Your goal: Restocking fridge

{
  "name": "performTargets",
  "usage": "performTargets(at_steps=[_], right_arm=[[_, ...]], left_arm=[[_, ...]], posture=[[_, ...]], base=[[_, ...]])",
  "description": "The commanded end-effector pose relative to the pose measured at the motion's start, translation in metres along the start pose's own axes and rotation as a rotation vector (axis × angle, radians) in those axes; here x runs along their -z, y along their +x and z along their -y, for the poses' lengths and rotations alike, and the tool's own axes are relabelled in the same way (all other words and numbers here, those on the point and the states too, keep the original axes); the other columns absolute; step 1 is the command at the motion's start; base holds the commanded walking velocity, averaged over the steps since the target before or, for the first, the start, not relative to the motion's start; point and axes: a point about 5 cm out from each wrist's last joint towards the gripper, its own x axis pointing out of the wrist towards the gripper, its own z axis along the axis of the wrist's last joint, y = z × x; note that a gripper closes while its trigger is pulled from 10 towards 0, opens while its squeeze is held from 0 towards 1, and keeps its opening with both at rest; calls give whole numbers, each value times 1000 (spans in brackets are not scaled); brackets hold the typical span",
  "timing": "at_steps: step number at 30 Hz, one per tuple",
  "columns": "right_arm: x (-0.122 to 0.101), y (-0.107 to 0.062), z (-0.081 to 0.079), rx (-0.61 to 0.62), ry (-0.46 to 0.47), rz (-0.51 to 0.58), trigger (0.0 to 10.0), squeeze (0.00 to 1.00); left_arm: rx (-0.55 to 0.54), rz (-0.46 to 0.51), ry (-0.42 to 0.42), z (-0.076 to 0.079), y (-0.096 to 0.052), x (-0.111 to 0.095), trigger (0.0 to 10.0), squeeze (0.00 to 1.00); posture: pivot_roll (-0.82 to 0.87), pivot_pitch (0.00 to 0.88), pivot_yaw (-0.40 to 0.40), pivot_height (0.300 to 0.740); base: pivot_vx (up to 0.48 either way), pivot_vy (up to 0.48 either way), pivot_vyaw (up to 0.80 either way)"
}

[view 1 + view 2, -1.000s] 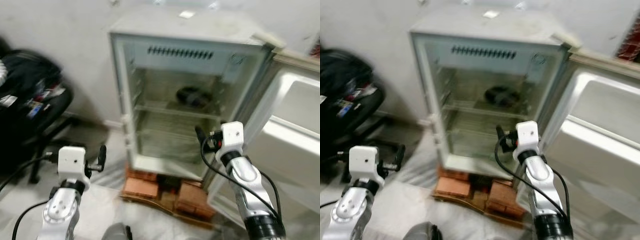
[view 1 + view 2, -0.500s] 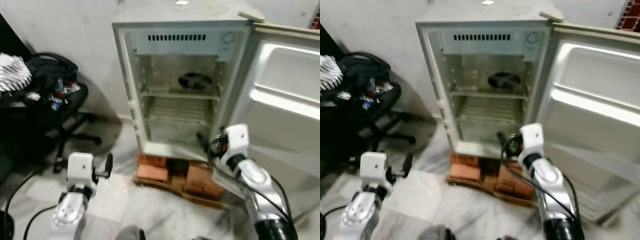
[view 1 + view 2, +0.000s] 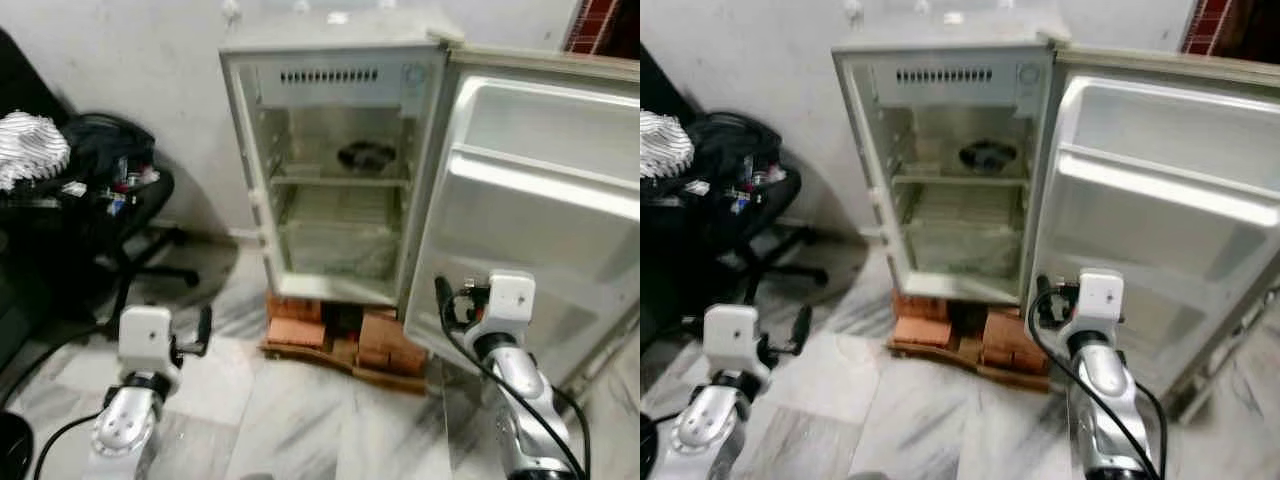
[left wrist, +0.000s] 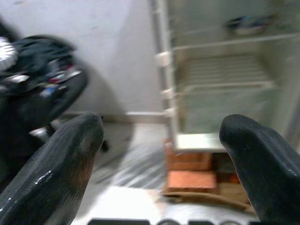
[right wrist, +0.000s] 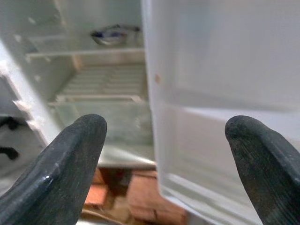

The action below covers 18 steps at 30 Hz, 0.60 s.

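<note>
fridge: ahead of both tools, on bricks, door swung wide
bowl: upper shelf inside
left tool: fingers spread, holding nothing
right tool: fingers spread, holding nothing, near door edge

Ahead of my left gripper and a little to its right stands the fridge, its door swung out to the right. The door's edge is just ahead of my right gripper, with the fridge interior to that gripper's left. A bowl sits on the upper shelf. Bricks lie under the fridge, between my two grippers and ahead of them. A chair stands well to the left of my left gripper, against the wall.
</note>
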Motion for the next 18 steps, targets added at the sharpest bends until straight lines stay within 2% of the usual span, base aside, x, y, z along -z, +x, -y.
performTargets(at_steps=[1, 3, 6, 9, 13, 15, 18], right_arm=[[-11, -1, -3, 16, -37, 36, 10000, 0], [-7, -4, -2, 31, -41, 20, 10000, 0], [0, -9, -11, -24, 86, -6, 10000, 0], [-2, -8, -14, 1, 59, 7, 10000, 0], [-4, -2, -3, 66, -34, 18, 10000, 0], [2, -8, 8, 89, -11, 2, 10000, 0], [5, -14, 12, 68, -24, -18, 10000, 0]], left_arm=[[17, 39, -12, 4, 2, -12, 10000, 0], [33, 47, 2, 11, 5, -14, 10000, 0], [22, 39, 13, 10, 4, -9, 10000, 0], [42, 22, 3, 8, 1, -4, 10000, 0], [39, 2, 3, 1, 2, 2, 10000, 0], [53, -11, 6, 2, 4, 3, 10000, 0], [85, -22, 5, 7, 4, 5, 10000, 0]], posture=[[-56, 2, 57, 740], [-58, 6, 52, 740], [-63, 0, 59, 740], [-71, 0, 67, 740], [-72, 0, 84, 740], [-85, 1, 92, 740], [-93, 18, 91, 740]], base=[[0, 0, 0], [0, 0, 0], [0, 0, 0], [0, 0, 0], [0, 0, 0], [0, 0, 0], [0, 0, 0]])
